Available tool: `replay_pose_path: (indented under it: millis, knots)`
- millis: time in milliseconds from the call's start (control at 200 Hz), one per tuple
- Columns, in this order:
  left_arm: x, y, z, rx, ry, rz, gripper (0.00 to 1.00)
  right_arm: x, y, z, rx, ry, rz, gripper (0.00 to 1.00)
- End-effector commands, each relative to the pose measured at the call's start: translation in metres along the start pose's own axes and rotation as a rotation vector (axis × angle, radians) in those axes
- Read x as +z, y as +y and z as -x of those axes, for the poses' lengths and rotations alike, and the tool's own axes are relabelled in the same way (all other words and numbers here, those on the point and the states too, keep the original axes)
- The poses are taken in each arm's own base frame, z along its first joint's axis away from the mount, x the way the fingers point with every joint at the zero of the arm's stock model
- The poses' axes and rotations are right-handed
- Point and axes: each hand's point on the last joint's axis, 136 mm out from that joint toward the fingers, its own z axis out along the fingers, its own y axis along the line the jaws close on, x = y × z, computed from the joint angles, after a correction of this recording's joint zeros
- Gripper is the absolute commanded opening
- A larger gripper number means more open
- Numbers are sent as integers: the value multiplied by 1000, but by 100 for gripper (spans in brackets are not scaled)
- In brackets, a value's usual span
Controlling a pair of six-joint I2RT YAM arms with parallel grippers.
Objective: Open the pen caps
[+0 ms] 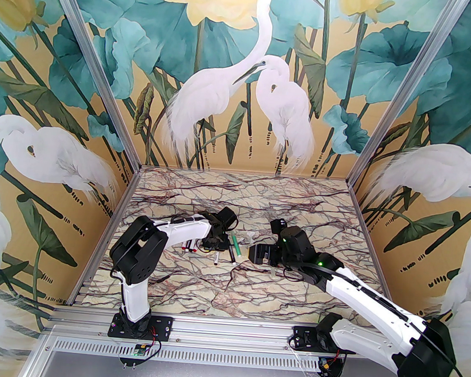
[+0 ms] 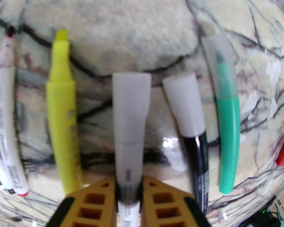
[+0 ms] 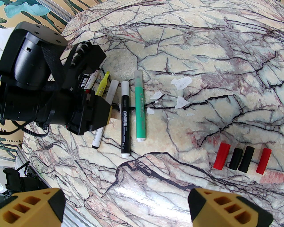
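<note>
Caps (two red, two black) lie aligned.

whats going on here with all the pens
The left gripper is shut on a white-capped marker lying in the row of pens, cap still on. The right gripper hangs open above the table, holding nothing. Four loose caps, two red and two black, lie in a row off to the side. The yellow highlighter is already uncapped.

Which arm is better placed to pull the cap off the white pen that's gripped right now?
Right. The left gripper is shut on the white pen's barrel, its cap sticking out free. The right gripper is open and holds nothing, so it can probably take the cap.
</note>
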Motion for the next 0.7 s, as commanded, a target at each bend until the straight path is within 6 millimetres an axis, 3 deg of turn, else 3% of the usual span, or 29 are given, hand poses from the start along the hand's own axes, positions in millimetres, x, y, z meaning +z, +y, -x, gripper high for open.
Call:
replay_pose_path:
  millis: [0,165,320,520,695]
  knots:
    - [-36,-6,19,-20,-115,-76,18,2,6,0,7,-2,28,100]
    - [-69,-29,13,56,-168,-285,17,-2,21,8,58,-12,85,99]
    - [-105,-60,-4,186,-222,-555,18,-6,32,21,137,-34,120,95]
    - [-139,-82,-26,302,-264,-795,15,-8,52,40,177,-64,200,90]
    - [-163,-100,-48,378,-263,-966,13,-5,58,51,198,-67,207,77]
